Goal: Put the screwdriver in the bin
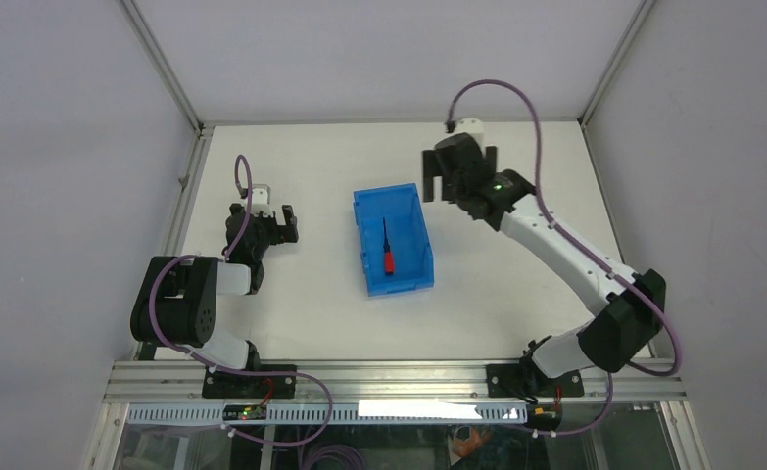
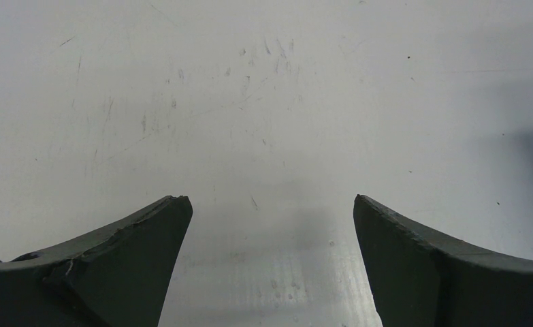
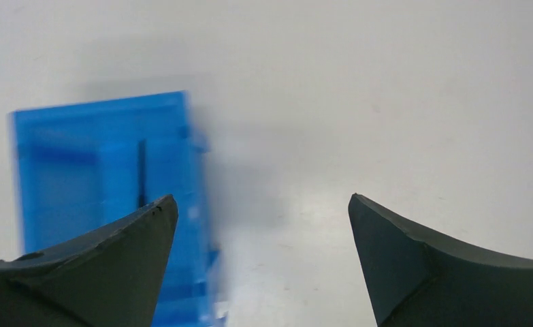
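The left pincer [image 2: 273, 204] stood spread above the white desk [image 1: 311, 304]. Inside the rectangular bright blue plastic bin [image 1: 362, 245] lay the small red-handled screwdriver [image 1: 388, 251], lengthwise, its black shaft pointing away from the arms. The right pincer [image 3: 262, 201] gaped wide, empty, beyond the bin's far right corner.

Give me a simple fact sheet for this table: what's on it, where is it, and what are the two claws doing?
bin: bright blue, middle of the table, between the arms
screwdriver: red handle, black shaft, lying inside the bin
left gripper: open, empty, over bare table left of the bin
right gripper: open, empty, off the bin's far right corner
task: looks done
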Robot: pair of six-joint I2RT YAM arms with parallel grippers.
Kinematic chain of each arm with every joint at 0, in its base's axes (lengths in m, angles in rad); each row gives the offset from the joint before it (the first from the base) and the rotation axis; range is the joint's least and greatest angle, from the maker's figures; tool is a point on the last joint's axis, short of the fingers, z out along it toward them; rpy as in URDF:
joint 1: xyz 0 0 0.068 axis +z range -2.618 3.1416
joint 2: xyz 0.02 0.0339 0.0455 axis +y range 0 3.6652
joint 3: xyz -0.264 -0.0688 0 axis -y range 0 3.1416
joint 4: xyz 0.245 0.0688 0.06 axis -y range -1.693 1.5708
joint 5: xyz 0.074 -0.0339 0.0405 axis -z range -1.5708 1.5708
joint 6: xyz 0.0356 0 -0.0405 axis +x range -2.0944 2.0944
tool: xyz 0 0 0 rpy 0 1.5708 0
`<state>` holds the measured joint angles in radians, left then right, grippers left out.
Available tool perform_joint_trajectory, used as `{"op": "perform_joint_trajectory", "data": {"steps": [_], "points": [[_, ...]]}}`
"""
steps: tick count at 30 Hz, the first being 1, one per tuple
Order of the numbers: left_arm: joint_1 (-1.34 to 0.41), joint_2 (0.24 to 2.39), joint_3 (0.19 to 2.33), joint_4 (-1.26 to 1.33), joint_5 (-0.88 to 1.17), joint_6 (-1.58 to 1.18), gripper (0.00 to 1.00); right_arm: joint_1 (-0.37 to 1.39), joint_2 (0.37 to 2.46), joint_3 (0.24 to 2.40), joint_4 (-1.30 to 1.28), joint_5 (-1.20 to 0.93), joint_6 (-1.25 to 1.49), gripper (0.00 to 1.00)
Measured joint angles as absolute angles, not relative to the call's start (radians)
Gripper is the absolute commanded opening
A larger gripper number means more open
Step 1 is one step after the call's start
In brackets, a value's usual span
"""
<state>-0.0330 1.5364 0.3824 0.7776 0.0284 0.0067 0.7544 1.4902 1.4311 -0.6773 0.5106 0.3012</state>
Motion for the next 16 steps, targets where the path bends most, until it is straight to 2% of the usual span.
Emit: {"op": "perform_joint_trajectory", "data": {"steps": [4, 9, 16], "points": [[-0.033, 1.536, 0.382, 0.778, 0.028, 0.007, 0.99, 0.502, 1.383, 1.349, -0.707, 0.496, 0.284, 0.99], [-0.033, 1.536, 0.382, 0.778, 0.028, 0.007, 0.99, 0.311, 1.295, 1.282, -0.735, 0.496, 0.263, 0.99], [-0.033, 1.536, 0.382, 0.778, 0.028, 0.007, 0.99, 0.221, 1.226, 1.174, -0.727, 0.441, 0.262, 0.99]]}}
